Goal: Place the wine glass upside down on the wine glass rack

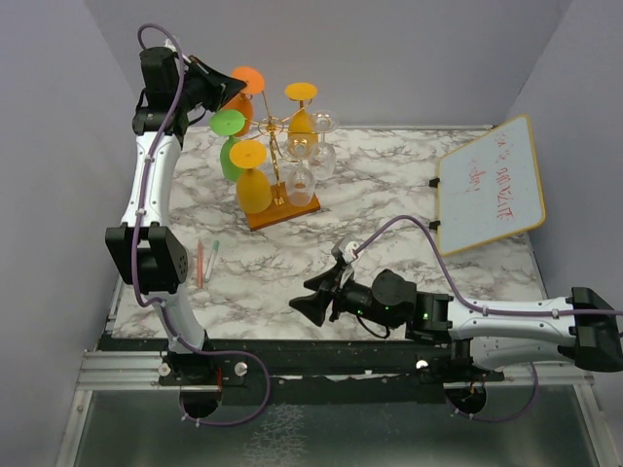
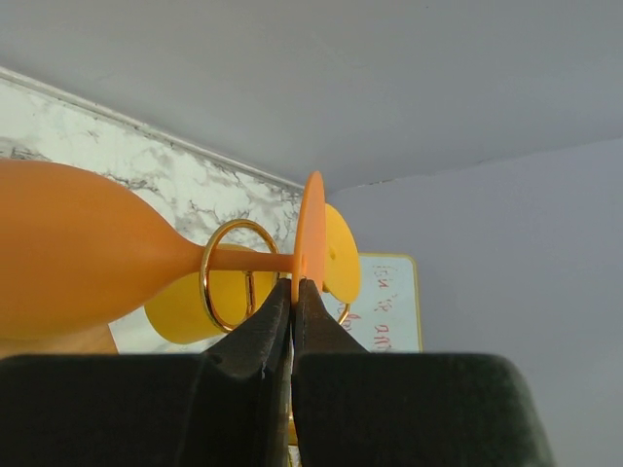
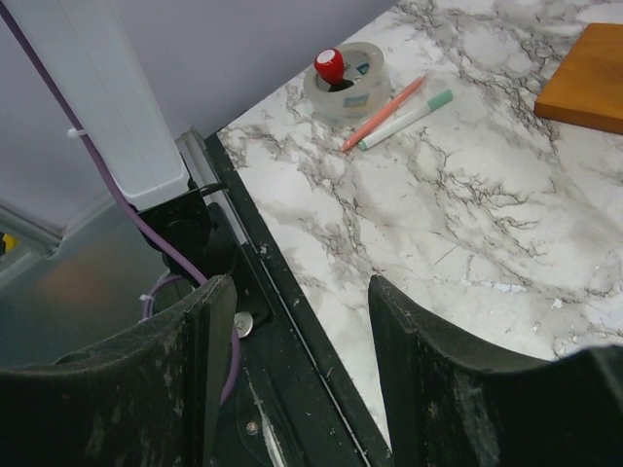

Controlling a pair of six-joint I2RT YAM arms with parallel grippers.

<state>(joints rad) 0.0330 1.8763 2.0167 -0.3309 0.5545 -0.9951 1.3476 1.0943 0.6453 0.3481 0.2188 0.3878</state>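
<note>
Surface [image 1: 389, 243]: white-and-grey marble pattern, walled in by plain grey panels.

Whiteboard [image 1: 490, 185]: lies tilted at the right edge, with red writing too small to read.

Left arm [image 1: 146, 195]: stretched up to the far left corner. The left jaws are fully closed, pinching the rim of the flat foot of the orange wine glass [image 1: 241, 92].

Right arm [image 1: 506, 326]: lies low along the near edge, pointing left. The right jaws stand wide apart with nothing between them. The wrist view shows only marble and the frame rail in the gap.

Wine glass rack [image 1: 282, 214]: wooden base left of centre on the far half of the surface, with a gold wire stem and scroll arms above it.

Wine glass: at the far left side of the rack, upside down, foot [image 2: 311, 233] above and bowl [image 2: 78, 253] below. In the left wrist view its stem passes through a gold loop [image 2: 206, 282] of the rack. Cannot tell whether the foot rests on the loop.

Other glasses hang upside down on the rack:
- green glass [image 1: 231, 156], left
- amber glass [image 1: 253, 185], near left
- yellow glass [image 1: 302, 117], far
- clear glasses [image 1: 297, 183], right

Tape roll [image 3: 346, 83]: clear, with a red knob [image 3: 330, 64] in its hole, seen only from the right wrist, at the left edge of the surface.

Pens: orange pen [image 1: 200, 263] and green pen [image 1: 212, 255] lie side by side near the left edge, just beside the tape roll.
</note>
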